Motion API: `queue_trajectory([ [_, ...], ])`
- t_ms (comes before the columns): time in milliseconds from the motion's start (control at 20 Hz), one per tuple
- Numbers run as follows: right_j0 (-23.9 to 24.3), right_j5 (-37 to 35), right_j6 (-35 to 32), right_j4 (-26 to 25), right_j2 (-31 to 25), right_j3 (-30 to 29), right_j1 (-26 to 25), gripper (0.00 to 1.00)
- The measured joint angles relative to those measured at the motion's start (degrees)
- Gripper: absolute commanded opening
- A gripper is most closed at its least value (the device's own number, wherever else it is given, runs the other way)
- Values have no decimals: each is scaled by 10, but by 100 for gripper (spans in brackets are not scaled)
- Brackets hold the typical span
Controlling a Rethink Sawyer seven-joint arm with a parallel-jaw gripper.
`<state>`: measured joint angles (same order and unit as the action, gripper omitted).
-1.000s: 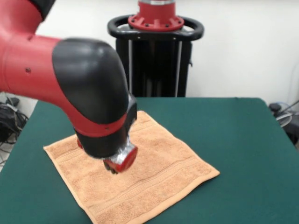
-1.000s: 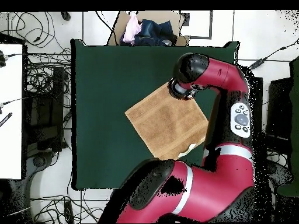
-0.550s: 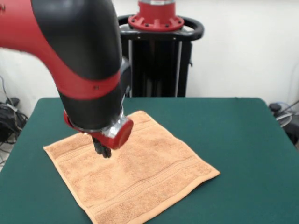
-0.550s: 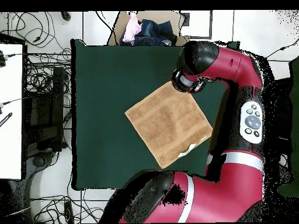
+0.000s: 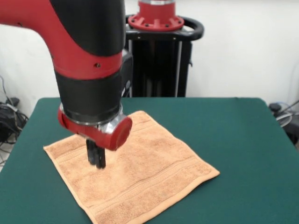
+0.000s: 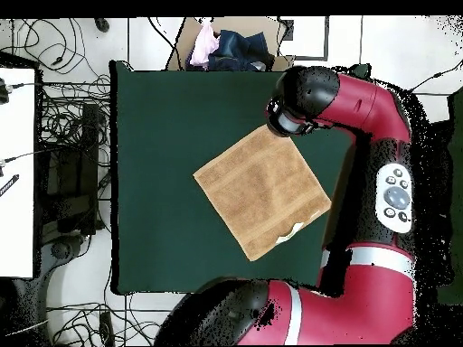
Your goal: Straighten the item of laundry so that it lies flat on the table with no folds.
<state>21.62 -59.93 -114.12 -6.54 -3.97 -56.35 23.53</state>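
While the towel (image 5: 133, 170) lies spread on the table (image 5: 243, 140), its four edges all sit well inside the green top, with bare felt on every side of it; the broadest open stretch in the front view runs from the towel's right-hand corner out to the table's right edge. From overhead the towel (image 6: 260, 192) sits turned like a diamond against the table (image 6: 163, 163), its corners pointing toward the table's sides rather than its edges running with them. It is close to square, so no long axis stands out; the woven stripes run parallel to two opposite edges. A small pale patch, perhaps a tag, shows at one edge near the towel's corner closest to the robot's base. The cloth looks flat, with no fold visible.

The gripper (image 5: 96, 158) hangs over the towel's corner region nearest the arm (image 5: 88, 60), its dark fingers drawn close together, holding nothing; the tips are well clear of the cloth.

Beyond the table, cables (image 6: 54, 135) lie on the floor and a box of clothes (image 6: 231, 47) stands at its edge.
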Motion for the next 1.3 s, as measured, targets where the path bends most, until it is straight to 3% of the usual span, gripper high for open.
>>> queue_trajectory([
  [500, 0, 114, 0, 0, -13, 0, -50, 0],
  [1000, -2, 120, 0, 0, -14, 5, -95, 0],
  [1300, -12, 106, 0, -2, -14, 57, -146, 0],
])
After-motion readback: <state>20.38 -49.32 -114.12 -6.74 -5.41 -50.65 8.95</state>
